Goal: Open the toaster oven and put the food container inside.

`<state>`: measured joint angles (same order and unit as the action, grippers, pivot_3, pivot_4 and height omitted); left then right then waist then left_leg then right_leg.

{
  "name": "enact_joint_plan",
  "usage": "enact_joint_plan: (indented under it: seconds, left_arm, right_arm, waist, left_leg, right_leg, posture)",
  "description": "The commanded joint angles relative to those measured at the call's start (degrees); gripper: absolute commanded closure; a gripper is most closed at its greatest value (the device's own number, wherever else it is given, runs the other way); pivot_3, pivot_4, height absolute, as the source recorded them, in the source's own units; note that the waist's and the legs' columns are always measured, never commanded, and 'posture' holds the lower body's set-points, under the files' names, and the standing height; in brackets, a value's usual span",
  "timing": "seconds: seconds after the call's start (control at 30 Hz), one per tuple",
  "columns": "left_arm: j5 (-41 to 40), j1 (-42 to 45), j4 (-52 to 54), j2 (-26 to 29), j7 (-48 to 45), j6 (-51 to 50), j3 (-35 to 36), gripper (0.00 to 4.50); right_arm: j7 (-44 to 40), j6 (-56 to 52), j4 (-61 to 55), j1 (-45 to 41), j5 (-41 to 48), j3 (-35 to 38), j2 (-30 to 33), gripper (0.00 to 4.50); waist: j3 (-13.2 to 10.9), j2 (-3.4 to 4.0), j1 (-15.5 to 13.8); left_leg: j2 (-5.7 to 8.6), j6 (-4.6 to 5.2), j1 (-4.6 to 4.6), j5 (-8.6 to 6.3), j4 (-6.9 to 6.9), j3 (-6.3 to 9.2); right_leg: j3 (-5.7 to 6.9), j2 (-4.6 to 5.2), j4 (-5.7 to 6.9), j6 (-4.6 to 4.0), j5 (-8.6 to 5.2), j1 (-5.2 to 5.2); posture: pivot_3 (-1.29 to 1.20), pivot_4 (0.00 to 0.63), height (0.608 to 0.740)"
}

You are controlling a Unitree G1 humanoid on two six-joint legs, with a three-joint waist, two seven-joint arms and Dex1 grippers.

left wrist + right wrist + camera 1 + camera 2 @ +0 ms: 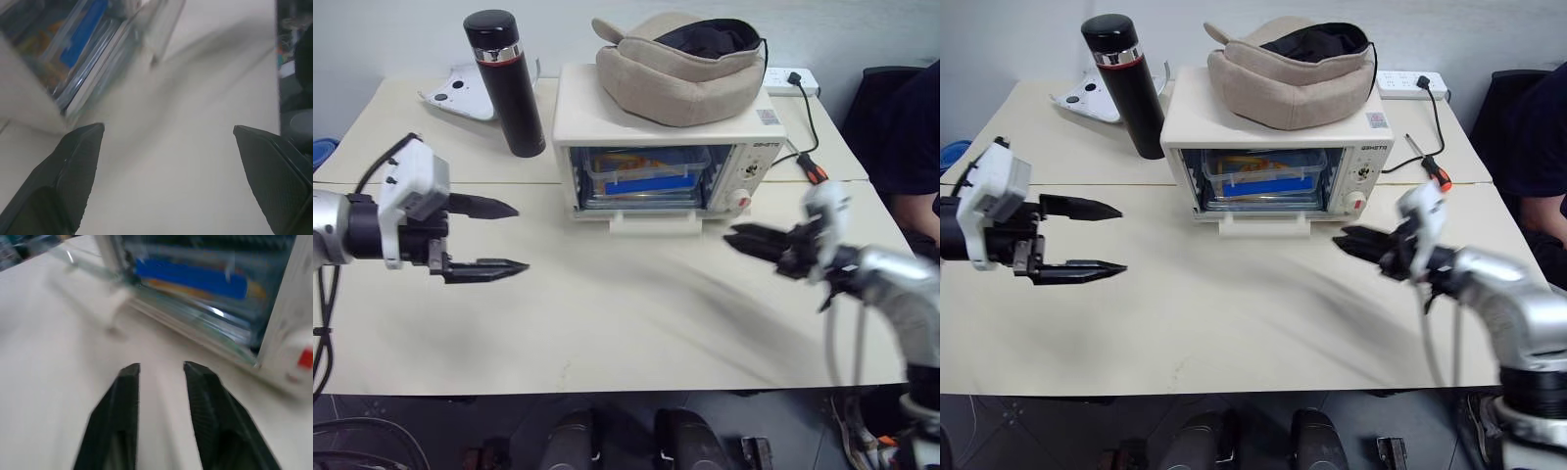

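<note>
the oven (666, 147) sits at the back of the table (607, 323) with its glass door down and flat, and the food box (646, 174) is inside it. my left gripper (494, 238) hangs over the table to the left of the oven, fingers spread wide and holding nothing. my right gripper (744, 238) hangs near the oven's front right corner, its fingers (124, 396) a little apart and holding nothing too.

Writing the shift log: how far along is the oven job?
Done: the cream-white boxy toaster oven stands open, door down, and the clear blue-clipped plastic food container sits inside. In hand: nothing; left pincer and right pincer are open, empty, off the oven. Left: nothing visible.
</note>
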<state>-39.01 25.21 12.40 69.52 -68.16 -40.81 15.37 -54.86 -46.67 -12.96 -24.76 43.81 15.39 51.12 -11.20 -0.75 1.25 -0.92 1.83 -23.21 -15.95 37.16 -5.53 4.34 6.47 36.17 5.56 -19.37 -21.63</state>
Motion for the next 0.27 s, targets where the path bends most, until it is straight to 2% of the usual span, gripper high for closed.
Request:
enact_joint_plan:
  seconds: [0.03,0.13,0.2,0.23,0.27]
  left_arm:
    - [0.13,0.79,-5.67,3.80,-5.06,1.50,4.48,0.00]
    - [-0.59,5.12,-10.02,4.05,-4.66,1.16,4.62,0.00]
    - [-1.67,9.08,-12.18,3.78,-3.75,-0.27,4.69,0.00]
    - [-2.03,10.23,-12.53,3.58,-3.44,-0.64,4.89,0.00]
    - [-1.83,9.96,-11.96,3.35,-3.12,-0.55,5.37,0.00]
  right_arm:
    - [-13.89,1.14,7.15,-3.82,0.97,3.70,11.61,1.98]
    - [-19.23,1.75,14.92,-8.12,0.62,2.55,15.45,0.94]
    - [-20.64,4.61,18.79,-10.46,-2.22,0.97,15.83,0.27]
    - [-20.50,6.13,20.16,-11.36,-3.59,0.31,15.40,0.06]
    - [-19.49,7.04,21.38,-12.30,-4.25,0.17,14.27,0.06]
  waist:
    - [-0.09,0.09,0.03]
    - [-0.05,-0.04,0.26]
    - [-0.06,-0.05,0.30]
    - [-0.06,-0.04,0.32]
    - [-0.06,-0.04,0.32]
  left_leg:
    - [0.02,0.03,-0.01,-0.01,-0.03,-0.01]
    - [-0.03,0.04,0.05,-0.04,-0.03,-0.01]
    - [-0.02,0.04,0.02,-0.04,0.01,-0.04]
    - [-0.01,0.05,0.03,-0.05,0.03,-0.07]
    - [-0.01,0.05,0.03,-0.04,0.04,-0.09]
  right_leg:
    - [0.01,0.02,-0.15,0.00,0.00,-0.01]
    - [0.02,0.00,-0.19,0.00,0.00,0.04]
    - [-0.02,0.03,-0.17,0.01,0.00,0.02]
    - [-0.04,0.04,-0.13,0.01,0.01,0.02]
    - [-0.06,0.05,-0.10,0.02,0.01,-0.01]
  posture:
    - [0.00,0.150,0.740]
    - [0.00,0.150,0.740]
    - [0.00,0.150,0.740]
    - [0.00,0.150,0.740]
    - [0.00,0.150,0.740]
